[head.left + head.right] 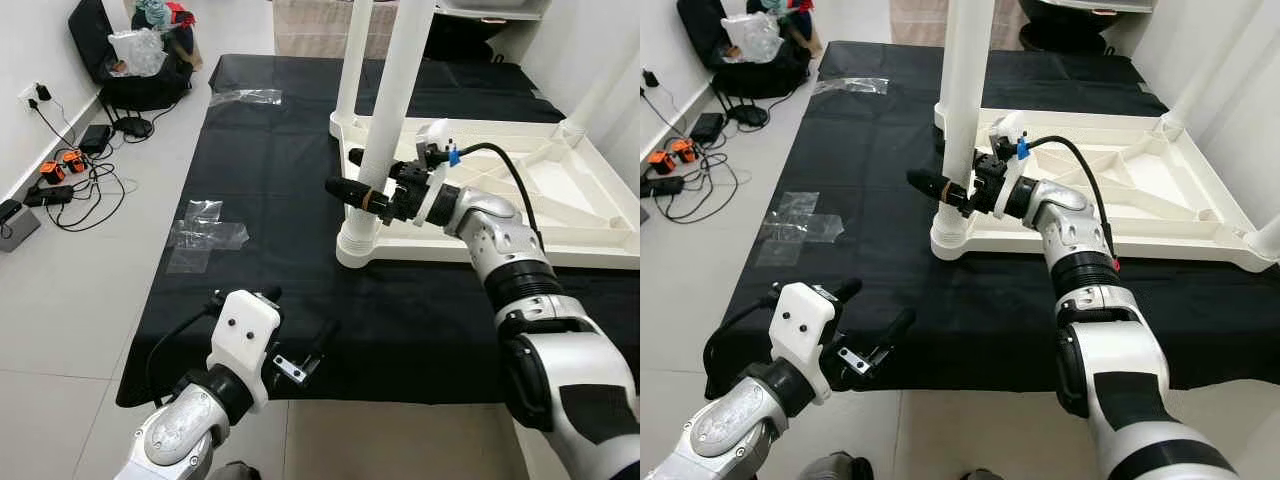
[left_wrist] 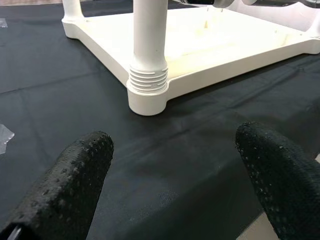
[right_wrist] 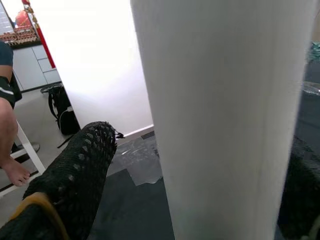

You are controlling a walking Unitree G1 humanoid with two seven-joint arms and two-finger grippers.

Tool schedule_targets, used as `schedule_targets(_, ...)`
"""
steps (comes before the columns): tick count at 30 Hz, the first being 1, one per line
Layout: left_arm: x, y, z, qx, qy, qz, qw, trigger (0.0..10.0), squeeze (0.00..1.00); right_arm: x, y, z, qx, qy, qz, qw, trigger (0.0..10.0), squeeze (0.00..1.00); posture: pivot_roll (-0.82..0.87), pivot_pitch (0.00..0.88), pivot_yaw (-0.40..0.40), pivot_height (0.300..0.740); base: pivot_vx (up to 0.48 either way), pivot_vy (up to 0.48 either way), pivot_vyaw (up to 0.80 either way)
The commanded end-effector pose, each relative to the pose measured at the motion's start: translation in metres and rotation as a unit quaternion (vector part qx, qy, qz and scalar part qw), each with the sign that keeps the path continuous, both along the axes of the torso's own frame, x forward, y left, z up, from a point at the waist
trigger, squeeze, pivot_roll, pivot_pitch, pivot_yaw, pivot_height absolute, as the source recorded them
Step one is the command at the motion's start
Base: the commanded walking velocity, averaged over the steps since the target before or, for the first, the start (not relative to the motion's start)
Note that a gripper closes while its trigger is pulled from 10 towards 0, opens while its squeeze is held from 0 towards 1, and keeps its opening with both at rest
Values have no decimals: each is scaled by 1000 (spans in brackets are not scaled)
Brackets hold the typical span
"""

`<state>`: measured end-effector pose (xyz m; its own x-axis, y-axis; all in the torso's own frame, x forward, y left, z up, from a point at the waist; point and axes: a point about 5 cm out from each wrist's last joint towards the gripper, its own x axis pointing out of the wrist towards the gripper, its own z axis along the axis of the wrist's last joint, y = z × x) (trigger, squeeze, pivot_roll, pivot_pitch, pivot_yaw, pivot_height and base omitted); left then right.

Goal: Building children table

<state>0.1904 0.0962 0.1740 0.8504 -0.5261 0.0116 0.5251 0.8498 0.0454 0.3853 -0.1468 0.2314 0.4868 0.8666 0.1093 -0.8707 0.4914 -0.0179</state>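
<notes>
Right wrist view looks straight along the right gripper [image 1: 362, 180], whose two black fingers [image 3: 80, 175] stand one on each side of the white table leg [image 1: 392, 100], the leg in the gap between them. From the head views the fingers straddle the leg low down, just above its ribbed collar, and are open around it, not yet clamped; I judge them set to grip it, most likely to steady or twist the leg into its socket, since a grip near the base gives the best control over the joint.

That leg stands upright, its long axis vertical, its lower end seated in the round corner socket [image 2: 146, 97] of the upturned white tabletop [image 1: 590, 215]. The tabletop lies underside up on the black mat [image 1: 280, 170], ribs showing, so the sockets face upward to take the legs. A second leg [image 1: 353, 60] rises from the far corner behind the first, also vertical.

Nearer the robot, the left gripper [image 1: 300, 355] hovers low over the mat's near edge, well apart from the tabletop, its fingers [image 2: 65, 195] spread wide and empty, pointing toward the socket corner as if waiting.

Clear plastic wrappers [image 1: 205, 235] lie on the mat to the left, and cables [image 1: 85, 185] and a dark bag [image 1: 140, 70] sit by the wall.
</notes>
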Motion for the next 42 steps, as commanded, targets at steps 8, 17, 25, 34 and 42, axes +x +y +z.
schedule_targets(8, -1, -2, -2, 2, 7, -3, 1000, 10000, 0, 3, 7, 3, -13, -21, -19, 1000, 10000, 0, 106, 128, -85, 740, 0, 0, 0)
schedule_targets(17, -1, -2, -2, 2, 6, -1, 1000, 10000, 0, 5, 8, 4, -14, -24, -32, 999, 10000, 0, 106, 126, -85, 740, 0, 0, 0)
schedule_targets(25, -1, -2, -2, 2, 5, -2, 1000, 10000, 0, 5, 9, 4, -14, -26, -34, 999, 10000, 0, 105, 122, -84, 740, 0, 0, 0)
schedule_targets(34, -1, -2, -2, 3, 5, -1, 1000, 10000, 0, 5, 10, 2, -17, -28, -36, 999, 0, 0, 106, 119, -84, 740, 0, 0, 0)
schedule_targets(42, 0, -1, -2, 4, 4, 0, 1000, 10000, 0, 4, 11, 0, -21, -28, -34, 999, 0, 0, 107, 117, -83, 740, 0, 0, 0)
